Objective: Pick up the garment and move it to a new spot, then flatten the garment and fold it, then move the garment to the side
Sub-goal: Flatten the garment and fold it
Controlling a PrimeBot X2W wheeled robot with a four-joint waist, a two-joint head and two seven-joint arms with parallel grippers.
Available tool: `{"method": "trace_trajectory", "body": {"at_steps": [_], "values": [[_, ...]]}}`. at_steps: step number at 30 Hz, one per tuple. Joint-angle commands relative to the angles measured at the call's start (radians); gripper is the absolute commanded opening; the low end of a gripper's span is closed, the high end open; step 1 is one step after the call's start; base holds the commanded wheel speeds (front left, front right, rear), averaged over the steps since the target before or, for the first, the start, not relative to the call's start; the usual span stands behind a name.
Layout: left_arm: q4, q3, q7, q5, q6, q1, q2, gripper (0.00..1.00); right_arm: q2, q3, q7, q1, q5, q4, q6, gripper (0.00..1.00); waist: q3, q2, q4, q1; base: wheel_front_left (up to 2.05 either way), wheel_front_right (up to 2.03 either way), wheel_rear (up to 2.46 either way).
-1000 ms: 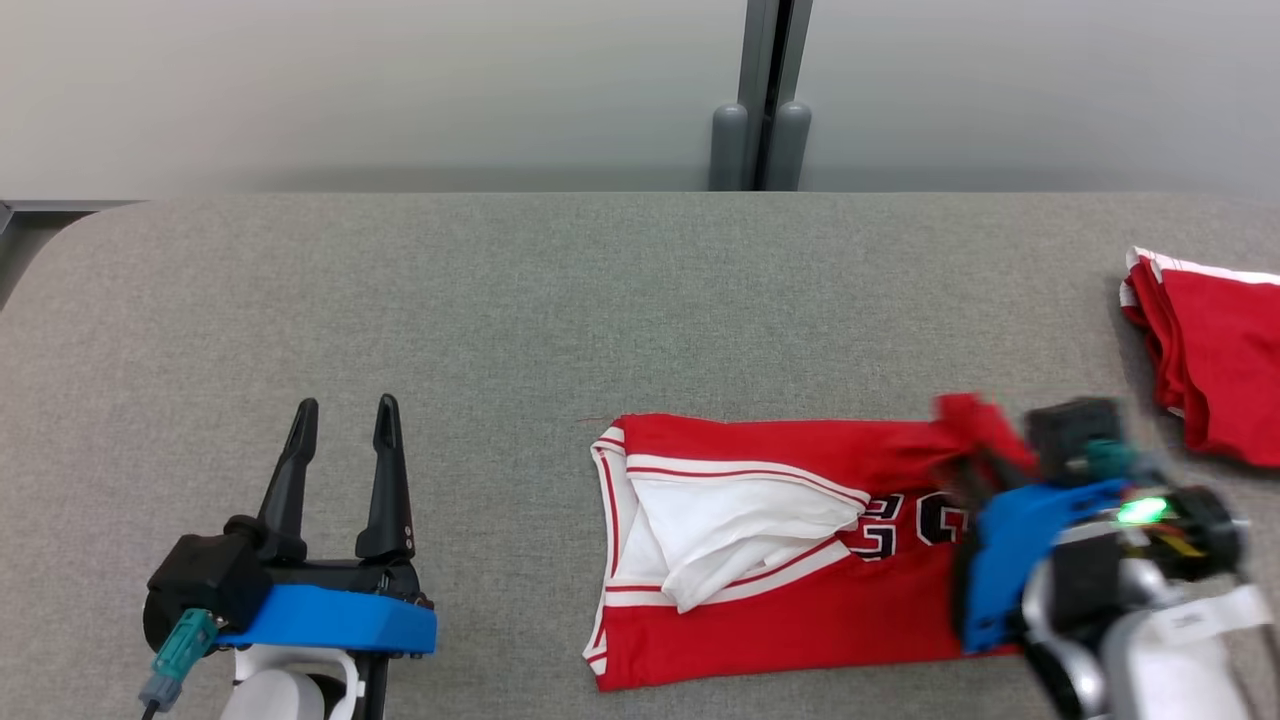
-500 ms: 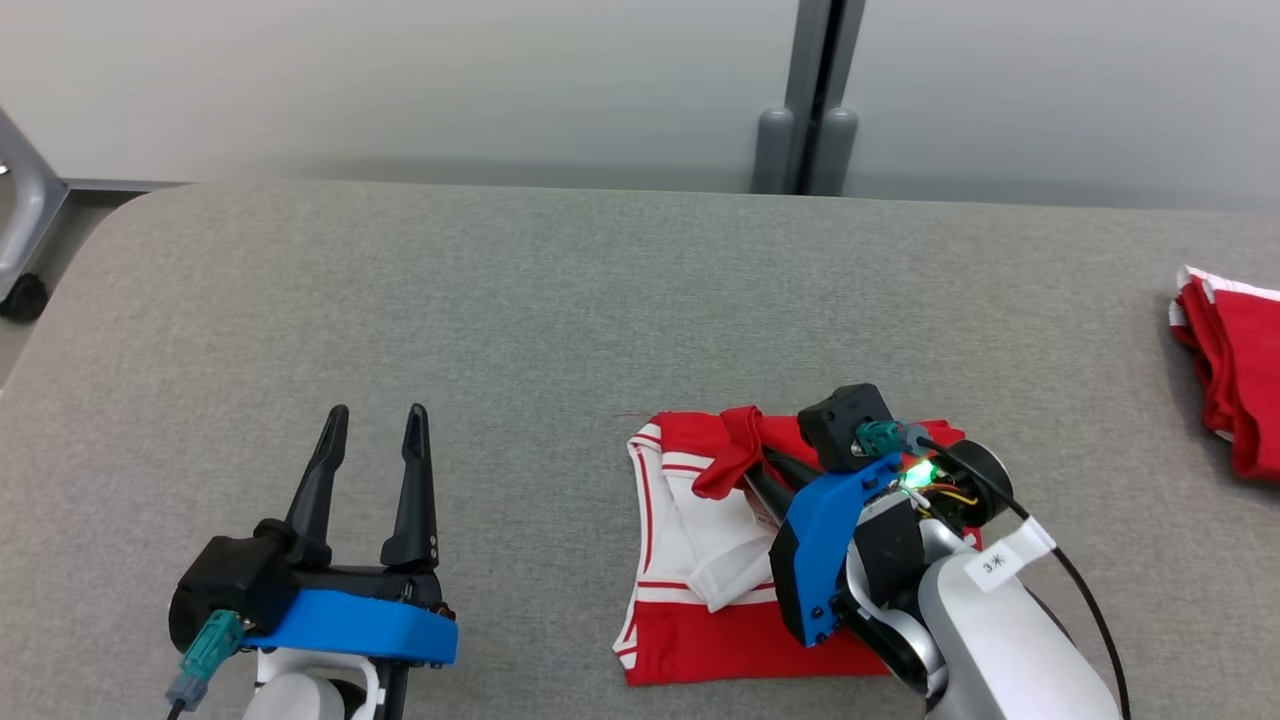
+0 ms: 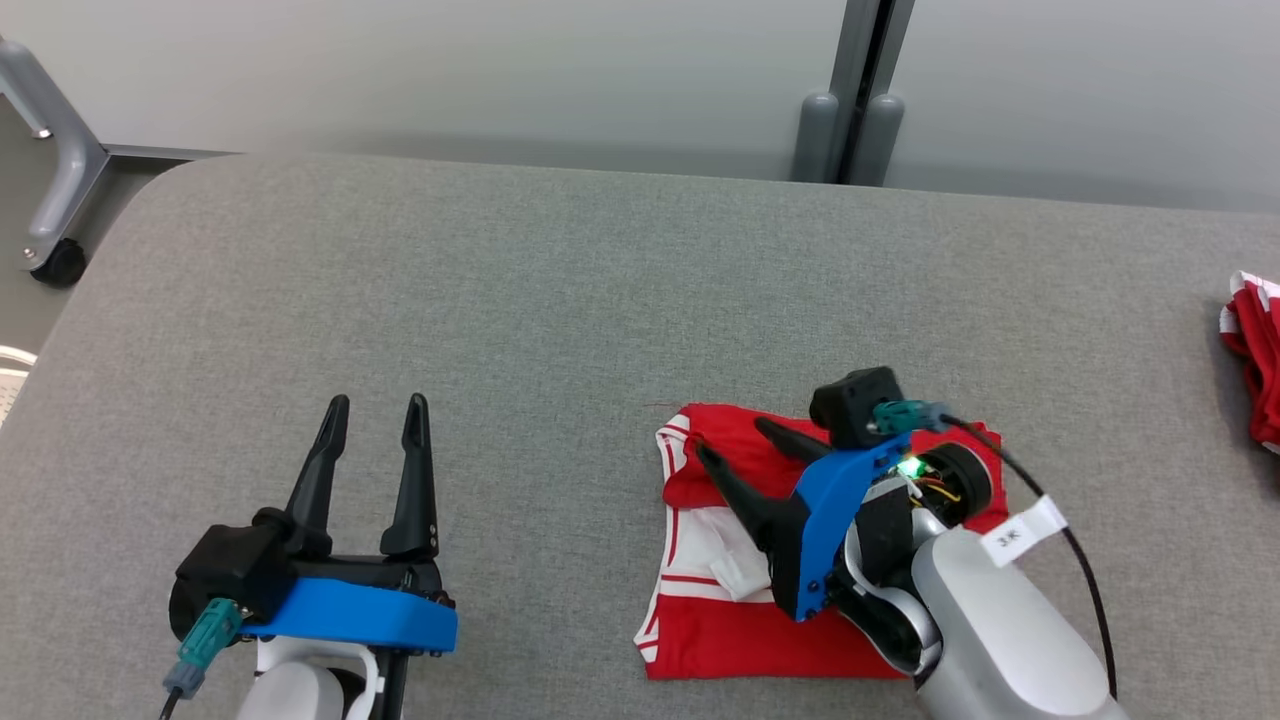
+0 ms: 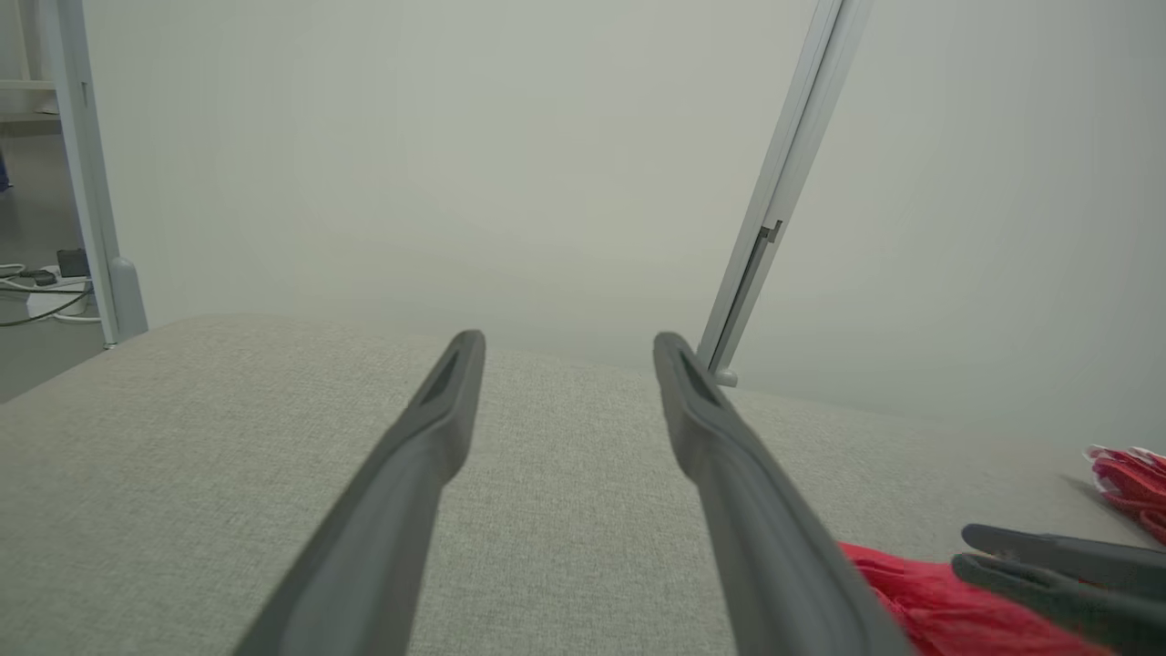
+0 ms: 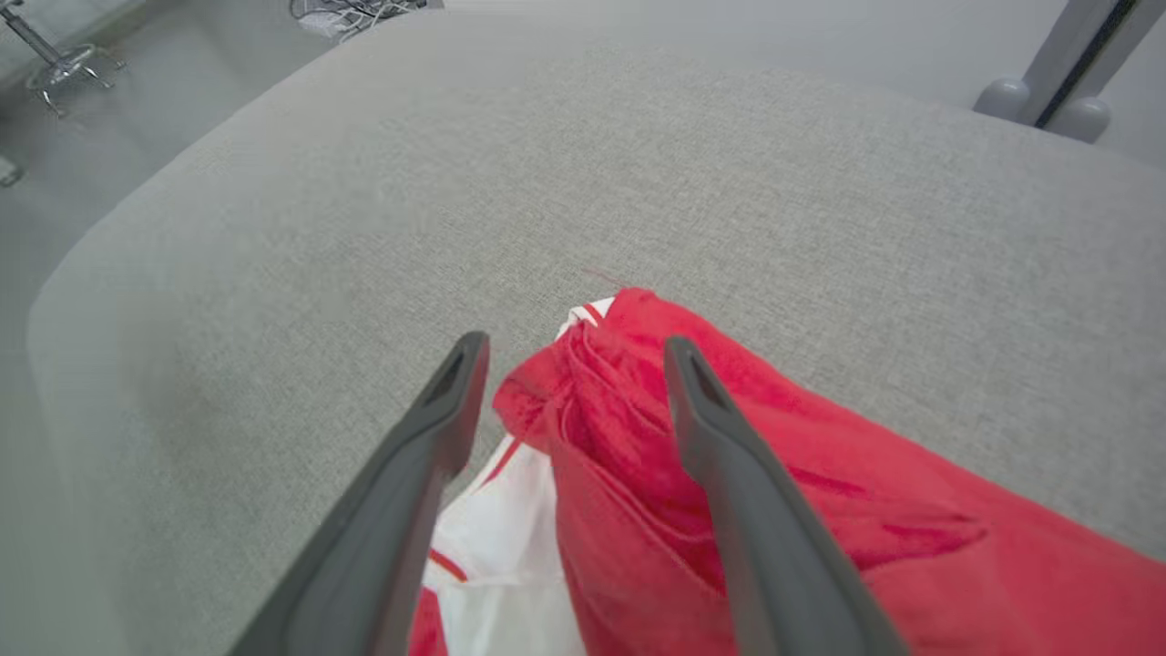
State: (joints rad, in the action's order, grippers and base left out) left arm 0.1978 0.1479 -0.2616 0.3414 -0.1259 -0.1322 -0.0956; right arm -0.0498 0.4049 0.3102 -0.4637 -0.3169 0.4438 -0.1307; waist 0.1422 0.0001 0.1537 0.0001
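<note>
The garment (image 3: 730, 640) is a red jersey with white trim, lying folded over on itself on the grey table (image 3: 500, 300) at the lower right. My right gripper (image 3: 732, 440) stands open just above the garment's far left corner, its fingers pointing left, holding nothing. In the right wrist view the right gripper (image 5: 574, 351) straddles the bunched red fold of the garment (image 5: 820, 510) without clamping it. My left gripper (image 3: 377, 402) rests open at the lower left, well apart from the cloth. The left wrist view has the left gripper (image 4: 569, 344) open over bare table, with the garment (image 4: 920, 610) and the right gripper (image 4: 966, 549) at the lower right.
Another red garment (image 3: 1255, 360) lies at the table's right edge, also visible as the red cloth (image 4: 1125, 474). A grey post (image 3: 850, 130) stands behind the table's far edge. A grey frame on a caster (image 3: 50, 200) stands off the left corner.
My right gripper carried the garment's right end leftward over the rest, folding it in half, then opened and let go. The head camera has shifted too. The left gripper stayed put.
</note>
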Motion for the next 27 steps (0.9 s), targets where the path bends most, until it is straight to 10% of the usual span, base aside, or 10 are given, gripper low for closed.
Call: {"method": "trace_trajectory", "body": {"at_steps": [1, 7, 18, 20, 22, 27], "values": [[0.001, -0.001, -0.004, -0.001, -0.007, -0.017, -0.005, 1.0, -0.002, 0.003, -0.014, -0.01, -0.045, -0.012, 0.0, 1.0, -0.001, -0.0001, -0.002, -0.0001, 0.0, 0.0, 0.0], [-0.008, -0.025, -0.004, -0.005, -0.007, -0.003, -0.013, 1.0, -0.004, -0.055, -0.151, -0.029, -0.166, -0.122, 0.0, 1.0, -0.013, -0.0001, -0.035, -0.0001, 0.0, 0.0, 0.0], [-0.044, -0.034, -0.004, -0.017, -0.007, 0.0, -0.009, 1.0, -0.007, -0.408, -0.097, 0.113, 0.309, -0.161, 0.0, 1.0, -0.005, -0.0001, -0.092, -0.0001, 0.0, 0.0, 0.0], [-0.043, -0.035, -0.004, -0.016, -0.007, -0.004, -0.009, 1.0, -0.007, -0.413, -0.084, 0.136, 0.329, -0.15, 0.0, 0.74, -0.002, -0.0001, -0.097, -0.0001, 0.0, 0.0, 0.0], [-0.04, -0.037, -0.004, -0.016, -0.007, -0.008, -0.009, 1.0, -0.007, -0.401, -0.07, 0.152, 0.335, -0.138, 0.0, 0.01, 0.002, -0.0001, -0.101, -0.0001, 0.0, 0.0, 0.0], [-0.02, -0.04, -0.004, -0.012, -0.007, -0.016, -0.016, 1.0, -0.006, -0.316, -0.026, 0.171, 0.309, -0.11, 0.0, 0.0, 0.007, -0.0001, -0.105, -0.0001, 0.0, 0.0, 0.0]]}}
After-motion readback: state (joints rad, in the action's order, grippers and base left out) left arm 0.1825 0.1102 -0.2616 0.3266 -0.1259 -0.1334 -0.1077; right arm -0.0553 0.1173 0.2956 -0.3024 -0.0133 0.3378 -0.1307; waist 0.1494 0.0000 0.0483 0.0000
